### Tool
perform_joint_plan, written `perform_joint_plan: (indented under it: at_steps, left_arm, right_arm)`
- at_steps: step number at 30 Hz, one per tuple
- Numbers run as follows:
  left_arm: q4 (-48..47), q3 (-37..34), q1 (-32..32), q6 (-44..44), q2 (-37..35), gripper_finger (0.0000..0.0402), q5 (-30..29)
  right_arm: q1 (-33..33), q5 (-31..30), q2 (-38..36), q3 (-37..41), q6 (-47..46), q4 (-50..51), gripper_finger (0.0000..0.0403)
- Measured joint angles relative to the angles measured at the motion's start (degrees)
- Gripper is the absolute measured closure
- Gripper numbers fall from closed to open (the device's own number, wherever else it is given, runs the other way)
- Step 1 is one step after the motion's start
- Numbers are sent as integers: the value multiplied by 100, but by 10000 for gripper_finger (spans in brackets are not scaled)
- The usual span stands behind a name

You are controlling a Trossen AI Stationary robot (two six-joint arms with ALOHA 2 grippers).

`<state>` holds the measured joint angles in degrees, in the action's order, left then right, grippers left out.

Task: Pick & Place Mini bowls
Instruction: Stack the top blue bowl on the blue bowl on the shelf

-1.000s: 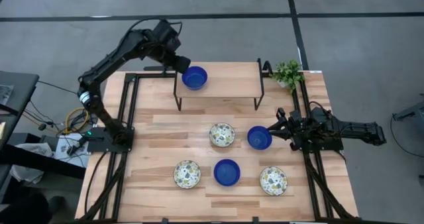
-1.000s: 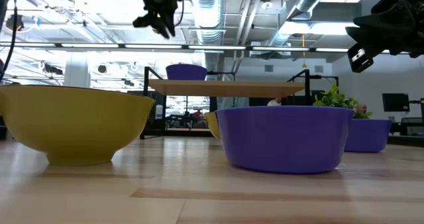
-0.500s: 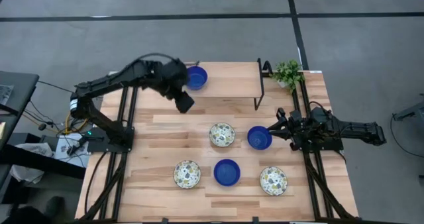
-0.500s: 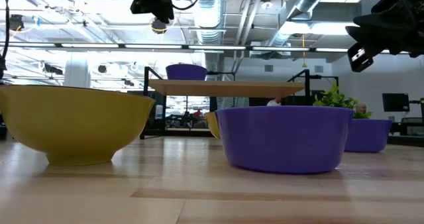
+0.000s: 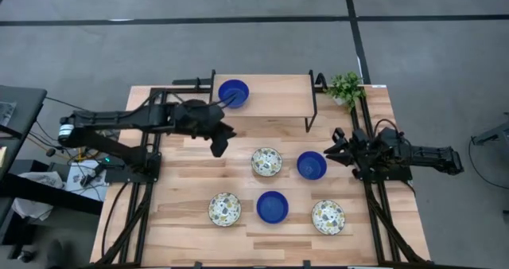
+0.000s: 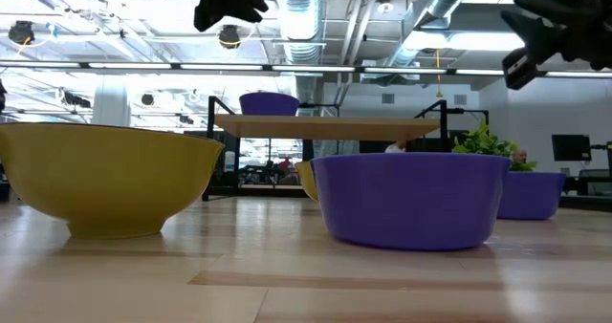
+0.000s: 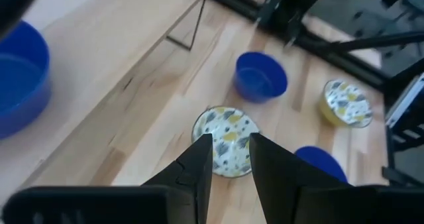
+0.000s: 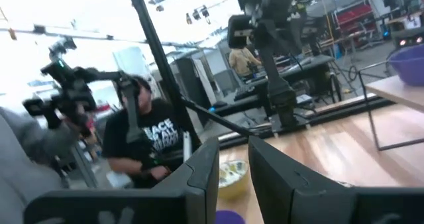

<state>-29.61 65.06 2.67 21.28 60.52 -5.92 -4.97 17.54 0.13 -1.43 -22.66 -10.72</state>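
Observation:
One blue mini bowl (image 5: 233, 92) stands on the raised wooden shelf (image 5: 274, 102). On the table rest two more blue bowls (image 5: 311, 165) (image 5: 272, 206) and three patterned ones (image 5: 266, 161) (image 5: 225, 209) (image 5: 328, 216). My left gripper (image 5: 220, 146) hangs open and empty above the table, between the shelf and the middle patterned bowl (image 7: 225, 132), which shows just past its fingertips. My right gripper (image 5: 332, 147) is open and empty, raised just right of the blue bowl (image 7: 260, 77), tipped level toward the room.
A small green plant (image 5: 346, 87) stands at the table's far right corner beside the shelf's black leg. Black frame rails run along both table sides. A person (image 8: 142, 144) in a dark shirt stands beyond the table's left side.
My left gripper left the blue bowl on the shelf and swung toward the table's near edge, coming to hang over the table in front of the shelf. My right gripper rose a little and stayed just right of the blue bowl. No bowl moved.

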Motion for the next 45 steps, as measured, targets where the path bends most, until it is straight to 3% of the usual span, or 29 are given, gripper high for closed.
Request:
perform_joint_plan:
  at_steps: [4, 11, 20, 36, 45]
  left_arm:
    - [790, -766, -14, -126, -363, 303, 62]
    - [2865, -2118, -8, -589, -797, 303, 904]
    - [4087, -3307, 47, -466, -1225, 303, 1050]
    - [4167, -4565, 916, -239, -3233, 303, 1356]
    - [4206, -5069, 968, 152, -3501, 303, 1695]
  right_arm:
    - [0, 0, 1, 0, -288, -57, 331]
    - [0, -242, -1, 2, -573, -422, 331]
    - [0, -948, 1, 0, -1538, -523, 331]
    - [0, -1019, 0, 0, -1538, -592, 331]
    - [-1, -1483, -1, 0, -1540, -847, 331]
